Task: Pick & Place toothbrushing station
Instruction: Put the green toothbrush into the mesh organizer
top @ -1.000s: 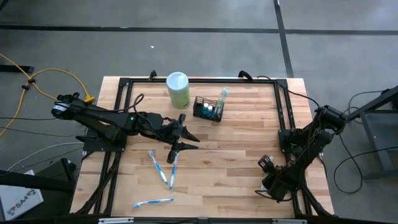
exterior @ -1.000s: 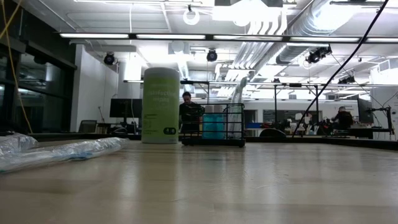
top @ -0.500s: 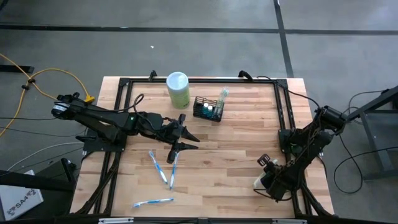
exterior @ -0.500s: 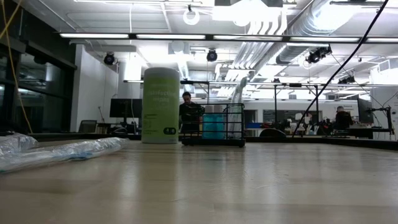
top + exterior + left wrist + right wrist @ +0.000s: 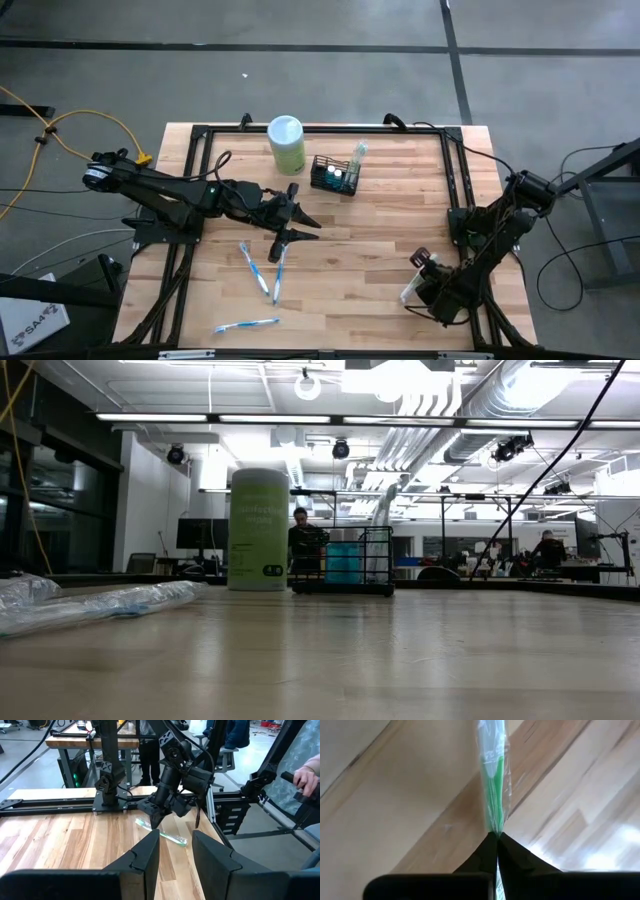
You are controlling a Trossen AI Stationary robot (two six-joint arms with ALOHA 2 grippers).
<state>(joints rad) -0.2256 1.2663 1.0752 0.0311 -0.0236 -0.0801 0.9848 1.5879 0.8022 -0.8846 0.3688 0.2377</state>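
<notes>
The toothbrushing station (image 5: pixel 335 175), a small black wire caddy, stands on the table's far side next to a pale green canister (image 5: pixel 286 143); the low view also shows the station (image 5: pixel 340 565). Near the table's right front, my right gripper (image 5: pixel 496 836) is shut on a green toothbrush in a clear wrapper (image 5: pixel 492 775), which shows as a pale strip (image 5: pixel 408 290) from above. My left gripper (image 5: pixel 175 851) hovers open over the table's left middle, pointing toward the right arm, with nothing between its fingers. My right gripper pinches the wrapped green toothbrush near its middle between its two fingertips. The fingers come from above, slanting steeply down (image 5: pixel 153 822). The rest of the toothbrush (image 5: pixel 172 837) reaches out on both sides of the fingertips, low over the table or on it.
Three blue toothbrushes in wrappers lie on the near left of the table: two in a V and one by the front edge (image 5: pixel 245 325). A black frame (image 5: pixel 455 190) runs along the table's edges. A person's hand (image 5: pixel 306 772) shows beyond the table.
My right gripper has shut on the wrapped green toothbrush and its wrist has turned a little, staying over the same spot. The toothbrush now shows as a pale strip beside the gripper, toward the front edge.
</notes>
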